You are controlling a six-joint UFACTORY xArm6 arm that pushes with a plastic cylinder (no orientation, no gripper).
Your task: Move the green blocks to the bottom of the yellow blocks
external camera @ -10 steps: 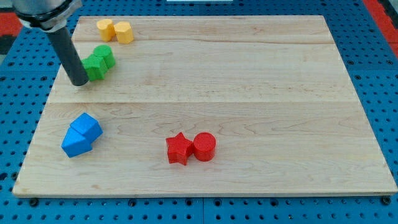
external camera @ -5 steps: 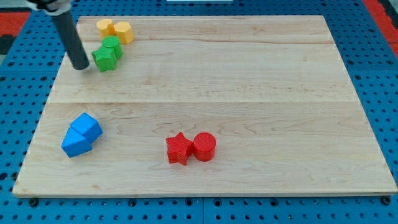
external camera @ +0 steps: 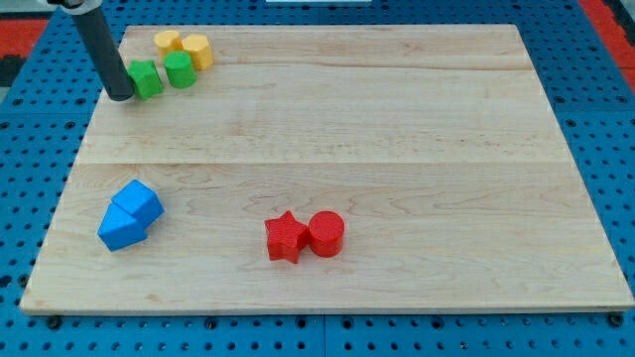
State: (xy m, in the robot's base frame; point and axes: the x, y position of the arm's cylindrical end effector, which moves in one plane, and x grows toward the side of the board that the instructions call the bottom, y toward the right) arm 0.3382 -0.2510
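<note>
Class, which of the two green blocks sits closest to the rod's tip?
The left green block, right beside my tip; the other green block lies farther right.

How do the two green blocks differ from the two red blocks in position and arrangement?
The green blocks sit near the view's top left, just below the yellow blocks; the red blocks lie toward the view's bottom, near the middle. The green blocks have my tip at their left side, while the red blocks have nothing near them. The red pair is a star and a cylinder; the green shapes are harder to make out. Both pairs lie side by side.
</note>
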